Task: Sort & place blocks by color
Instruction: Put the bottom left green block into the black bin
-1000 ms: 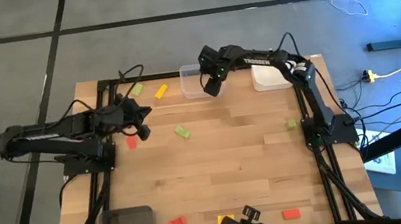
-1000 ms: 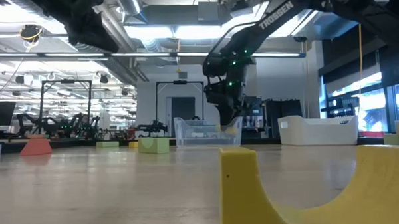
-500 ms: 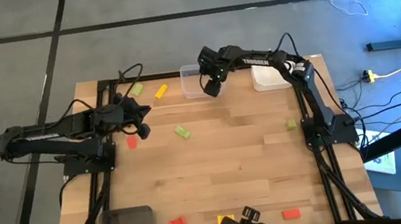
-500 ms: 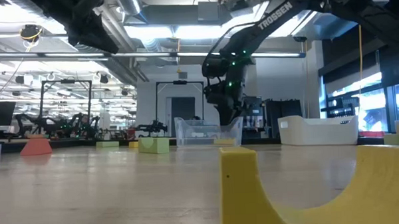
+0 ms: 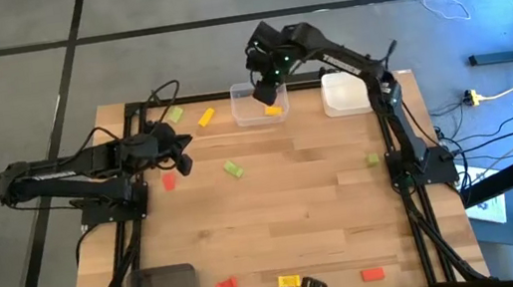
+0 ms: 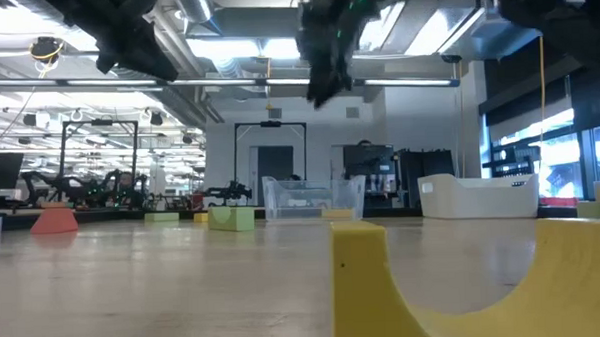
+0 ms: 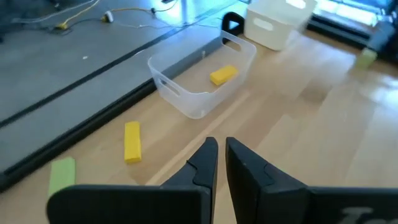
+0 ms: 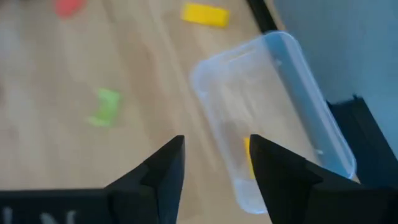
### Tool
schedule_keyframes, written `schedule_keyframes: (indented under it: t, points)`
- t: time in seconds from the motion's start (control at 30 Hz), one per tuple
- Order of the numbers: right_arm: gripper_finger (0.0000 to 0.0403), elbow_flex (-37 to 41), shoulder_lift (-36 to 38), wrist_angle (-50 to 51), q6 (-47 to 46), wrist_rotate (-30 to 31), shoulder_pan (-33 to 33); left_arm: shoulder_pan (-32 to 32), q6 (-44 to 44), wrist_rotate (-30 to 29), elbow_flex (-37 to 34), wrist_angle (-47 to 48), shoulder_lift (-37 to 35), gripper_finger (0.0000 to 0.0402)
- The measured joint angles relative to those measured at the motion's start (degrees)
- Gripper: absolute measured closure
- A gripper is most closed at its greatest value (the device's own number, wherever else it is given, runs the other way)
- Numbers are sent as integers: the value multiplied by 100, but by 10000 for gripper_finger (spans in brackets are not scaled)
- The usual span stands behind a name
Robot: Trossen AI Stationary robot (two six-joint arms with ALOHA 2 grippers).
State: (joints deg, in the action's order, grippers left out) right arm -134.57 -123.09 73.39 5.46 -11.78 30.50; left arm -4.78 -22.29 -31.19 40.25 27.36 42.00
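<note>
We see right gripper (image 5: 266, 84) above clear bin (image 5: 245, 116), jaws wide, holding nothing. Yellow block (image 5: 274, 111) lies inside bin. Left gripper (image 5: 181, 156) waits over table's left, jaws narrow, empty.

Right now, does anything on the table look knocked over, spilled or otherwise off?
Nothing looks damaged or spilled. The clear bin sits upright with one yellow block inside, below the raised, open right hand. The white bin is upright too. Loose blocks, like the red one, lie scattered, simply unsorted.
</note>
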Motion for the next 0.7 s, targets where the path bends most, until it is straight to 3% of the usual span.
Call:
schedule_keyframes:
  t: [0.13,0.37,0.7]
  points:
    - [222,547,660,45,-158,-401,-149,0,-149,-39,0,-5,-2,376]
    - [221,574,1136,1739,-680,-588,-612,3,498,224,0,-1,0,376]
    - [221,737,1488,1652,-1295,-707,-1837,2,407,-89,0,9,-2,376]
